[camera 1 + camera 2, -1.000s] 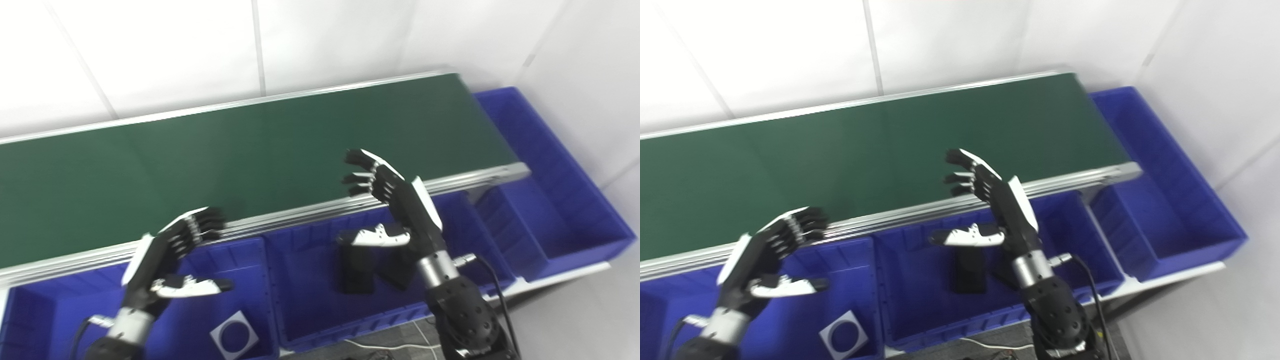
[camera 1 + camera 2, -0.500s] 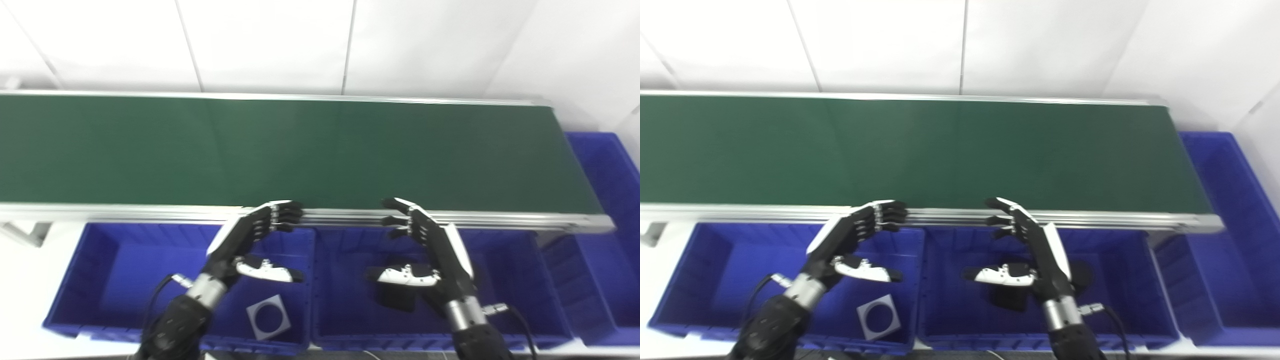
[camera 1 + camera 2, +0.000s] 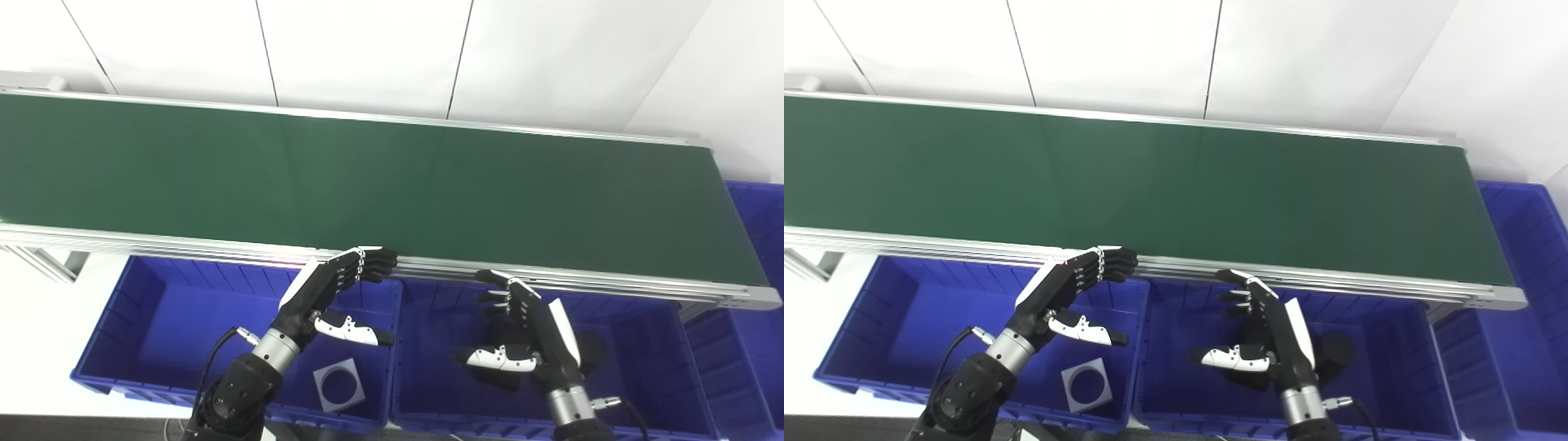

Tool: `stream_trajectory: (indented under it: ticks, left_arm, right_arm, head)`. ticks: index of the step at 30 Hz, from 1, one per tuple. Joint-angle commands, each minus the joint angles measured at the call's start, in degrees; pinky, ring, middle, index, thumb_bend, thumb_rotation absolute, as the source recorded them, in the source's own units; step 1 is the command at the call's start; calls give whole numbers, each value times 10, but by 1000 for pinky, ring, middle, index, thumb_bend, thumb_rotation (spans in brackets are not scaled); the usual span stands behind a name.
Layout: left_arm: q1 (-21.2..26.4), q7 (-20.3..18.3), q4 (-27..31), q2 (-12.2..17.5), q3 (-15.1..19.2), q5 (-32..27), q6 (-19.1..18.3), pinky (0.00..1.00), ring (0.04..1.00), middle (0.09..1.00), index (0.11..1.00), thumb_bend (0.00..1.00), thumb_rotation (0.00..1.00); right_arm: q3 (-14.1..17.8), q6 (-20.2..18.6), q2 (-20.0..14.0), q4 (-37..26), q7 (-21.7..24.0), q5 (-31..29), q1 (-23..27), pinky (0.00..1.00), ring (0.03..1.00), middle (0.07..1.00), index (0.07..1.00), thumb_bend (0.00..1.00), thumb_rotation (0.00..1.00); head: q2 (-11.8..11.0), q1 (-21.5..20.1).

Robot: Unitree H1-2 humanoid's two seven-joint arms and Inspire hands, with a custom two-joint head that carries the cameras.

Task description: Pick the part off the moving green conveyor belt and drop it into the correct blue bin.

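Observation:
The green conveyor belt (image 3: pixel 392 177) runs across the picture and carries no part that I can see. My left hand (image 3: pixel 331 294) hovers open over the left blue bin (image 3: pixel 153 306), fingertips near the belt's front rail. My right hand (image 3: pixel 527 334) is open above the middle blue bin (image 3: pixel 643 361), holding nothing. A grey square plate with a round hole (image 3: pixel 339 384) lies in the left bin. Black parts (image 3: pixel 1332 350) lie in the middle bin, partly hidden behind my right hand.
A third blue bin (image 3: pixel 762 245) stands at the belt's right end. The aluminium rail (image 3: pixel 184 245) edges the belt's near side. White wall panels rise behind the belt. A metal frame leg (image 3: pixel 43 266) shows at the left.
The camera has swung left and levelled, so the whole scene shifted. The right hand sits lower in the picture; both hands are over the bins, still open and empty.

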State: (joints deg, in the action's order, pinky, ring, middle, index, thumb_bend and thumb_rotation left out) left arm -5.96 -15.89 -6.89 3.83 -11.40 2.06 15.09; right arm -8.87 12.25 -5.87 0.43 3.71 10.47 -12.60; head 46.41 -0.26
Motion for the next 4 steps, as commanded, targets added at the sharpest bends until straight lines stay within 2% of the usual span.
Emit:
stream_trajectory:
  ticks: [1,4]
  left_arm:
    - [3,4,8,4,0,-3,27,722,753,756,736,945,0]
    - [3,1,7,6,1,-7,28,725,756,757,736,944,0]
  right_arm:
    - [-4,35,9,-5,-8,5,11,572,679,794,742,858,159]
    - [-9,35,16,-1,-14,14,13,576,685,796,746,862,165]
  head:
    - [-1,-1]
    - [-5,-8]
